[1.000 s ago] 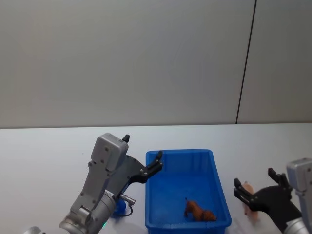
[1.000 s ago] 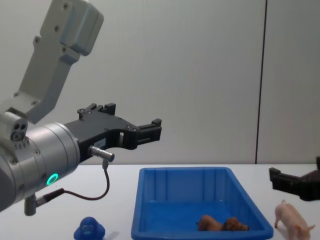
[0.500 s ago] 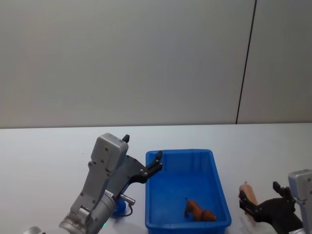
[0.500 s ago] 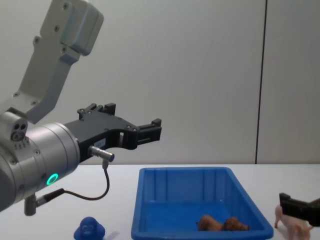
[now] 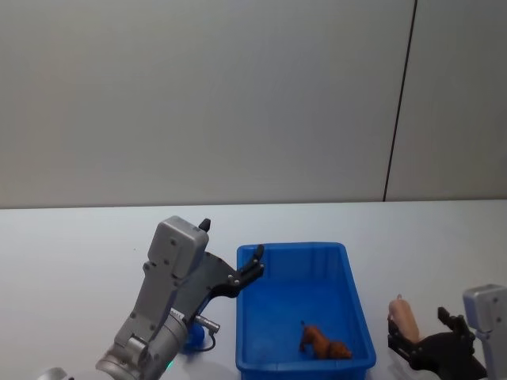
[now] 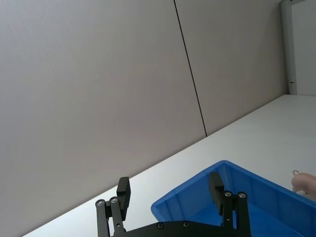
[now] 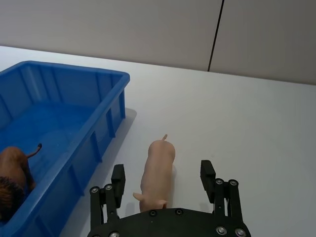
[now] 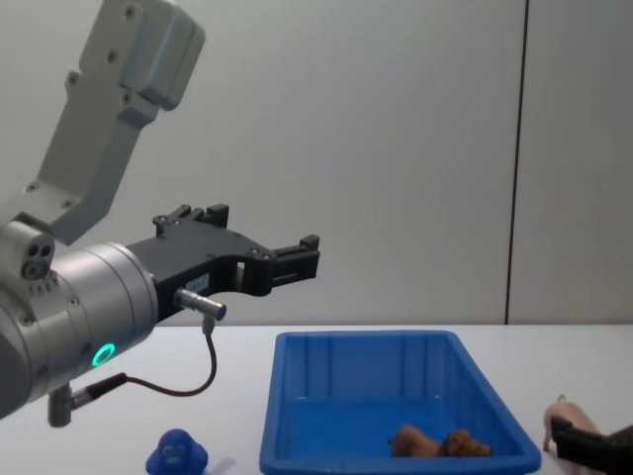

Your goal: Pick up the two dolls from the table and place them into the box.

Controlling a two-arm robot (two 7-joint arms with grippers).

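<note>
A pale pink pig doll [image 7: 157,170] stands on the white table just right of the blue box [image 7: 106,79]. My right gripper [image 7: 163,173] is open and low over the table, one finger on each side of the pig, with gaps on both sides. The head view shows the pig [image 5: 405,318], the right gripper [image 5: 420,340] and the box [image 5: 293,247]. A brown animal doll [image 5: 323,342] lies inside the box. A rounded blue doll [image 8: 176,455] sits on the table left of the box. My left gripper [image 5: 231,239] hangs open and empty above the box's left rim.
The table runs back to a plain grey wall. My left arm's large body [image 8: 79,307] and its cable [image 8: 198,366] hang over the near left, above the blue doll. Bare tabletop lies beyond the box and to the right of the pig.
My right gripper has dropped toward the table and now straddles the pig, still open. The left arm, the box and the other dolls have not moved.
</note>
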